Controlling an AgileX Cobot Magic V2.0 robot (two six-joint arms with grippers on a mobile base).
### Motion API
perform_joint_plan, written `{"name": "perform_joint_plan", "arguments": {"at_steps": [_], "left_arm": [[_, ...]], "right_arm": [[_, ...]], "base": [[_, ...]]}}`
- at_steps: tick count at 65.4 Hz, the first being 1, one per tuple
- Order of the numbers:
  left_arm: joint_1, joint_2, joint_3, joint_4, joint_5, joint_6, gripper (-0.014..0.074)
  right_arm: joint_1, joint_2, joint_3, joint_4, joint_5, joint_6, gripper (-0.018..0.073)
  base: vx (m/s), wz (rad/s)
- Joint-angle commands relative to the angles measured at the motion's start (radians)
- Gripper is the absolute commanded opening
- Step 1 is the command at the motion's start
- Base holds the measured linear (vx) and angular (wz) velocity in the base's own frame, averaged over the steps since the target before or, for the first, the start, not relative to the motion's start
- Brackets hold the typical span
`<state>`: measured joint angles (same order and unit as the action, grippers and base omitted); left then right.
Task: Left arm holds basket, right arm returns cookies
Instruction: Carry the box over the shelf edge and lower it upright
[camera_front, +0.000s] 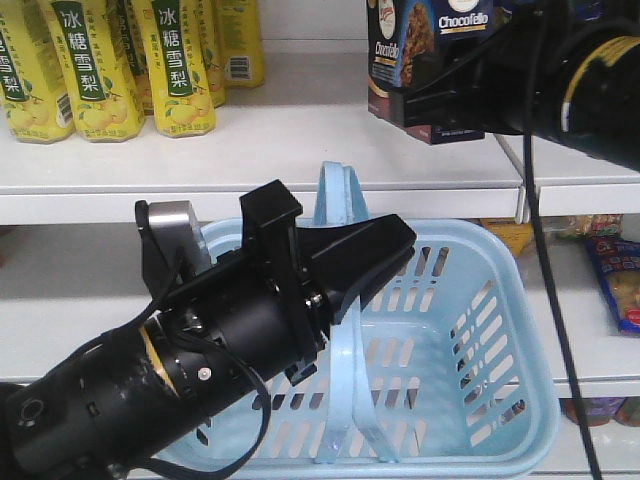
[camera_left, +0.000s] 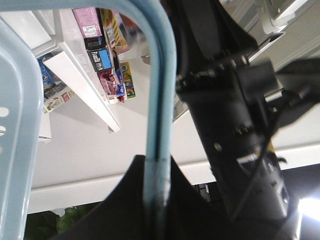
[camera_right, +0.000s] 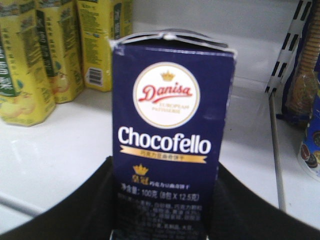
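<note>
The light blue basket (camera_front: 480, 330) hangs in front of the lower shelf. My left gripper (camera_front: 385, 255) is shut on its flat loop handle (camera_front: 345, 300). In the left wrist view the handle (camera_left: 162, 100) runs up from between the black jaws of the left gripper (camera_left: 159, 170). My right gripper (camera_front: 420, 100) is shut on the navy Chocofello cookies box (camera_front: 405, 45), held upright just above the upper shelf at the top right. In the right wrist view the cookies box (camera_right: 172, 125) stands between the jaws of the right gripper (camera_right: 165, 210). The inside of the basket that shows holds nothing.
Yellow drink cartons (camera_front: 100, 60) stand at the left of the white upper shelf (camera_front: 300, 140) and also show in the right wrist view (camera_right: 30, 60). Snack packets (camera_front: 615, 280) lie on the lower shelf at the right. Biscuit packs (camera_right: 302, 90) sit beyond a wire divider (camera_right: 275, 145).
</note>
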<state>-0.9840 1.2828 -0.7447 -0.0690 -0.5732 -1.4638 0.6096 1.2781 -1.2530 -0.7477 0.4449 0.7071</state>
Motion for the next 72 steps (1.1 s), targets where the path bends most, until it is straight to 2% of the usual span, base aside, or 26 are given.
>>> {"name": "perform_joint_plan", "arguments": {"at_steps": [1,20,34,42,58,65,72], "left_arm": [[0.001,-0.036,-0.034,0.002,-0.106,0.003,-0.0006],[0.001,-0.036,-0.034,0.002,-0.106,0.003,-0.0006],[0.001,-0.036,-0.034,0.002,-0.106,0.003,-0.0006],[0.001,-0.036,-0.034,0.002,-0.106,0.003,-0.0006],[0.001,-0.036,-0.034,0.002,-0.106,0.003,-0.0006],[0.001,-0.036,-0.034,0.002,-0.106,0.003,-0.0006],[0.001,-0.036,-0.034,0.002,-0.106,0.003,-0.0006]], "right_arm": [[-0.002,0.017,-0.032,-0.216,-0.1,0.165,0.0083],[-0.002,0.136,-0.032,-0.713,-0.095,0.693,0.0083],[-0.002,0.215,-0.032,-0.983,-0.049,0.964,0.0087],[-0.002,0.247,-0.032,-1.047,-0.022,1.055,0.0088],[-0.002,0.293,-0.032,-1.047,-0.005,1.064,0.0112],[-0.002,0.296,-0.032,-1.047,-0.004,1.063,0.0167],[-0.002,0.296,-0.032,-1.047,0.0,1.063,0.0267]], "base": [[0.0,0.0],[0.0,0.0],[0.0,0.0],[0.0,0.0],[0.0,0.0],[0.0,0.0],[0.0,0.0]]}}
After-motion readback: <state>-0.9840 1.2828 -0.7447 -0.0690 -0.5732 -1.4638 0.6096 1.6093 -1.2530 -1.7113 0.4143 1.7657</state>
